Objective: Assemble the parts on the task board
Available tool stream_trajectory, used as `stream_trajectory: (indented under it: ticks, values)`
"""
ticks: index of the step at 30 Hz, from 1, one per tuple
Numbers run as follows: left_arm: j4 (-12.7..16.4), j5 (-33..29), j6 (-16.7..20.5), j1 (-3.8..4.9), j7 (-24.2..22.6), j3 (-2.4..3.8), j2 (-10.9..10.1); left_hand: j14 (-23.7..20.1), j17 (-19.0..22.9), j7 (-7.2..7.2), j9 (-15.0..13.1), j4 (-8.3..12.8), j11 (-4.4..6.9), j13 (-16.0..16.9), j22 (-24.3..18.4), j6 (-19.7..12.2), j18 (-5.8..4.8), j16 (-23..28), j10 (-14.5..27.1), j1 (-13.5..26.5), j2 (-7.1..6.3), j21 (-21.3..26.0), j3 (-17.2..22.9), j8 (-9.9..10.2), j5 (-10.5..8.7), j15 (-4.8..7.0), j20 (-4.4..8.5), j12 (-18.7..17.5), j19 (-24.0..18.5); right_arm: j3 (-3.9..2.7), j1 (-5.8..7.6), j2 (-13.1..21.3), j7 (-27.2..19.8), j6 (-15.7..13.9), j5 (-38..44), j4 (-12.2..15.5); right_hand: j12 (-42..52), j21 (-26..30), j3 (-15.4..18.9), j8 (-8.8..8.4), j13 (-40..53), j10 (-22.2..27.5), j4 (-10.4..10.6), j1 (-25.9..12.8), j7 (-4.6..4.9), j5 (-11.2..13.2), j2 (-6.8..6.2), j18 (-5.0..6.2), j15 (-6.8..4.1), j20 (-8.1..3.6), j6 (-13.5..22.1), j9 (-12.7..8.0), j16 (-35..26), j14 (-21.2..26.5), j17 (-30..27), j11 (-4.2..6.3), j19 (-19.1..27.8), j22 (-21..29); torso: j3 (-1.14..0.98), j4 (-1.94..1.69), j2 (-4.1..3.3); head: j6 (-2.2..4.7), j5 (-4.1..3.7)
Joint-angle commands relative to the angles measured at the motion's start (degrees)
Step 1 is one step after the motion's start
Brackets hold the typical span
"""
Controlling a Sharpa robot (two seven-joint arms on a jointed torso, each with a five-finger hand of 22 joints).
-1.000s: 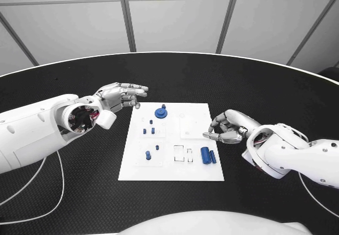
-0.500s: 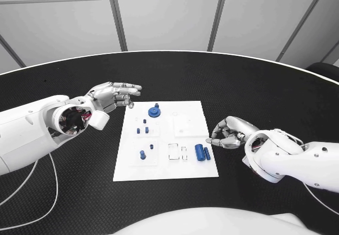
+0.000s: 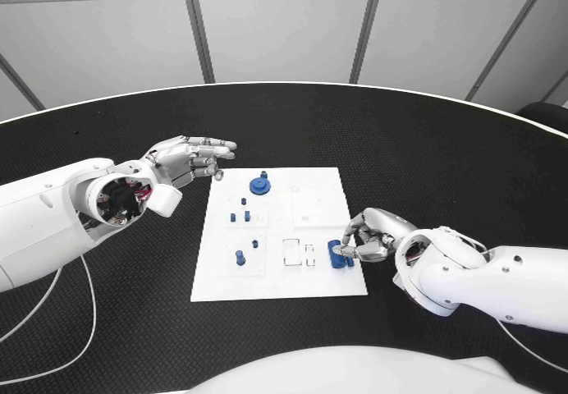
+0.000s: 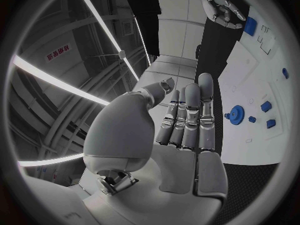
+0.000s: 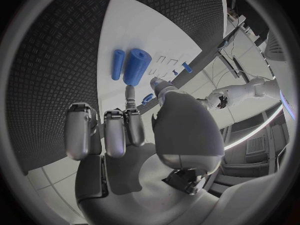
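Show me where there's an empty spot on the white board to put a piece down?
The white board is bare along its near edge, below the slots, and at its far right corner. It is crowded where the right hand hovers beside the blue cylinders, and around the blue gear.

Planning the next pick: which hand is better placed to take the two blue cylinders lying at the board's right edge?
Right hand: it hangs right beside the blue cylinders. The left hand is off the board's far-left corner.

Robot lab: round black table, panelled walls
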State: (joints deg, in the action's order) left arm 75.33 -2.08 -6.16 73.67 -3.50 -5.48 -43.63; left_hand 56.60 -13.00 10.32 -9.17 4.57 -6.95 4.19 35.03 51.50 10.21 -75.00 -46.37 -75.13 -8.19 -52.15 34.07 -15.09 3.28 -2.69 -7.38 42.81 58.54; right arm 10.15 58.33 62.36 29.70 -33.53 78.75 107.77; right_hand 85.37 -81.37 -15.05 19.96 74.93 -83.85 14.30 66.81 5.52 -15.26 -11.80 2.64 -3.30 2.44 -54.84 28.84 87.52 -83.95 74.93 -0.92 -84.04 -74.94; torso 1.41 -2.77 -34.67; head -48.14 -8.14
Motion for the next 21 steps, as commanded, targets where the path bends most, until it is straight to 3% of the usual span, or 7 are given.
stream_trajectory:
  ticks: [1, 21]
  values:
    - [0.02, 0.00, -0.01, 0.00, 0.01, 0.00, -0.06, -0.16, 0.05, 0.30, -0.10, -0.52, -0.11, 0.07, -0.10, -0.18, 0.41, 0.18, 0.39, 0.30, 0.50, 0.35, -0.02, 0.32, -0.10, -0.08, -0.37, -0.26, 0.01, -0.01, -0.47, -0.63, 0.10, -0.18, 1.13, -0.15, -0.32, 0.28, 0.41, 0.03, 8.95, -1.97, -0.08, 0.54, 0.11, -0.19, -0.16, -0.69, 0.14, -0.02, 0.35, 0.09, 0.10, -5.16, 10.34, -0.10, -3.95, -9.75, -0.19, 0.09, -0.04, -0.05, 0.31]
    - [-0.07, 0.00, -0.08, 0.00, 0.17, 0.00, -0.17, -0.16, 0.04, 0.31, -0.11, -0.60, -0.11, 0.07, -0.14, -0.19, 0.41, 0.17, 0.41, 0.35, 0.51, 0.39, -0.06, 0.34, -0.10, -0.09, -0.38, -0.26, 0.03, -0.02, -0.95, -2.37, 0.99, 1.71, 3.35, -1.22, -0.40, 0.19, 0.53, 0.03, 8.89, -1.90, -0.05, 0.59, 0.14, -0.17, -0.20, -0.71, 0.18, 0.01, 0.43, 0.15, 0.15, -5.17, 10.44, -0.13, -3.96, -9.82, -0.03, -0.01, -0.04, -0.32, 0.41]
